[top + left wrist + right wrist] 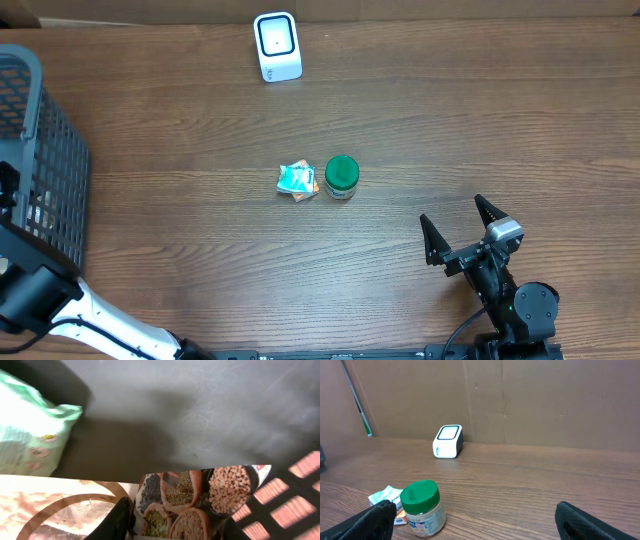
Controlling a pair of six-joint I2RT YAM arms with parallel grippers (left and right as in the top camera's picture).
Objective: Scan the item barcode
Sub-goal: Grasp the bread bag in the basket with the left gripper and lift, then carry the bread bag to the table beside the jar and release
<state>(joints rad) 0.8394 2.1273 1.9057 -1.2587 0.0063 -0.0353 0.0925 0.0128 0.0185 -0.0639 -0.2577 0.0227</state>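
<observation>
Can't tell on left gripper (120,522) jaws: one dark finger against grain packet (200,500), clamped or not unclear. Down inside basket (45,140), presumably fetching the item to scan. Right gripper (451,208) jaws wide apart, empty, parked near jar (342,176) and small pouch (297,181), probably kept out of the way. Far-edge scanner (277,46) well apart from packet, so a long carry ahead.

Brown wood-grain table (450,110): white scanner (277,46) at 12 o'clock near the far edge, grey mesh basket (55,150) at 9 o'clock on the left edge. Near centre stands a green-lidded jar (342,177), with a small crumpled packet (297,182) just beside it at its 9 o'clock.
</observation>
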